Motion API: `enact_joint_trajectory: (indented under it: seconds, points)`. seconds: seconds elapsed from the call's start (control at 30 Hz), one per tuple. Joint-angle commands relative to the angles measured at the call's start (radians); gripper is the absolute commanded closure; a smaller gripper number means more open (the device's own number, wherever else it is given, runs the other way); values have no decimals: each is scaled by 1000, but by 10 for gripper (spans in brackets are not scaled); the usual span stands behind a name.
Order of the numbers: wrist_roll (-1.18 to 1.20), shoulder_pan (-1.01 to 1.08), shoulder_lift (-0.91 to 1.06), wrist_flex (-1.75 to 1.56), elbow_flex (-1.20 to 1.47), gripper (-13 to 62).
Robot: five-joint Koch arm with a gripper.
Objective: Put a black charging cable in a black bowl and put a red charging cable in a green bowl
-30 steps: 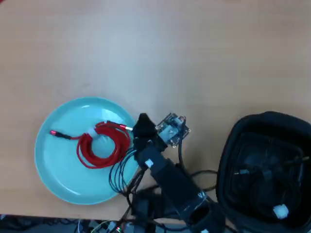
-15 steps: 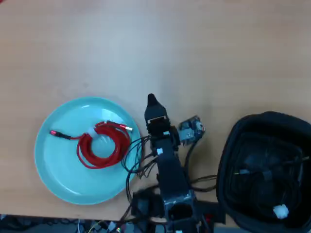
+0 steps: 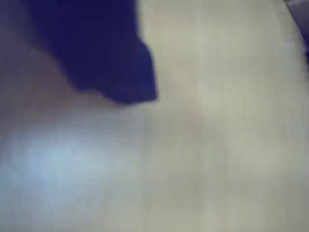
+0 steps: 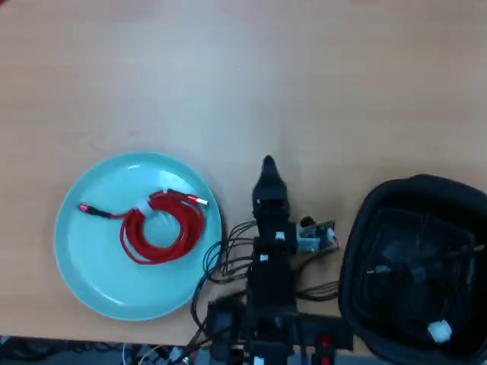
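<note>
Glossy, smooth turquoise-green dish (image 4: 91, 274); matt black rounded-square bowl (image 4: 365, 220); pale, smooth wood-grain tabletop (image 4: 243, 76); shiny red coiled cable (image 4: 161, 228).

Red charging cable (image 4: 161, 228) in green bowl (image 4: 84, 266)

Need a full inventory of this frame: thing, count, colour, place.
green bowl: 1, turquoise, lower left of the overhead view.
red charging cable: 1, red, coiled inside the green bowl.
black bowl: 1, black, lower right of the overhead view.
black charging cable: 1, black with a white tie, inside the black bowl.
table: 1, light wood, under everything.
robot arm: 1, black, bottom centre between the bowls, loose wires beside it.
gripper: 1, black, over bare table, holding nothing visible; jaws overlap, open or shut unclear. Wrist view too blurred to help.
</note>
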Motion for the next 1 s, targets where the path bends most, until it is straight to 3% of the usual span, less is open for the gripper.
enact_joint_trajectory:
  seconds: [0.0, 0.97]
  points:
    - [2, 9, -12, 14, 41, -84]
    - [0, 9, -9, 20, 58, -85]
